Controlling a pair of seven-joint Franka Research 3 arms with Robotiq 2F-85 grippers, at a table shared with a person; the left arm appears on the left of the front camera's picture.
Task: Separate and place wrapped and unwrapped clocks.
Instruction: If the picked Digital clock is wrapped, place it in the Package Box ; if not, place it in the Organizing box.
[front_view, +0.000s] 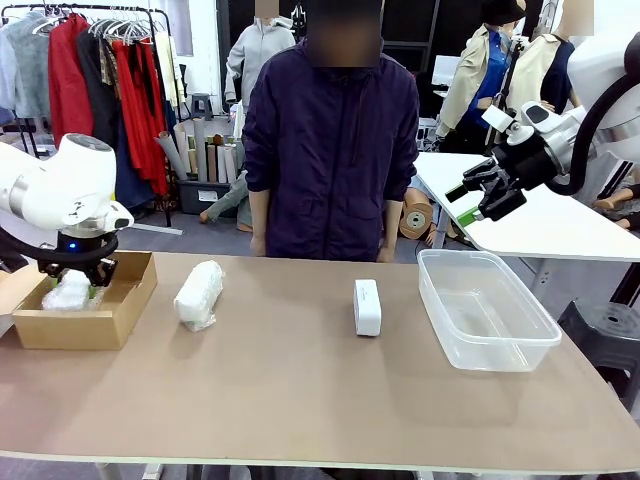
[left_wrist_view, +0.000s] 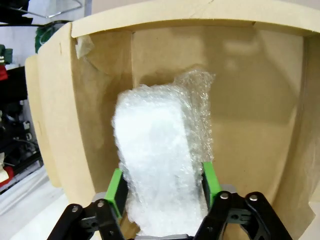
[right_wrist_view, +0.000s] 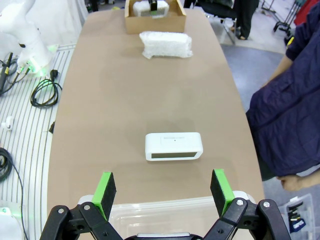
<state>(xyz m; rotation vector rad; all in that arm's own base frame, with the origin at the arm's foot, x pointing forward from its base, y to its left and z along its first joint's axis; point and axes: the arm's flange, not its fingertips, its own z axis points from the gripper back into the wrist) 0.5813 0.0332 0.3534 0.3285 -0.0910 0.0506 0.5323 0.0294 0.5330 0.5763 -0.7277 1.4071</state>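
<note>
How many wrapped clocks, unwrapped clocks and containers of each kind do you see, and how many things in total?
Wrapped clocks: 2
Unwrapped clock: 1
Cardboard box: 1
Clear plastic tub: 1
Total: 5

Left arm (front_view: 60, 185): lowered, wrist pointing down; left gripper (front_view: 78, 278) pads (left_wrist_view: 118, 186) clasping a wrapped clock (left_wrist_view: 155, 150). Right arm (front_view: 605, 100): raised high; right gripper (front_view: 478, 200) fingers (right_wrist_view: 106, 186) spread wide.
</note>
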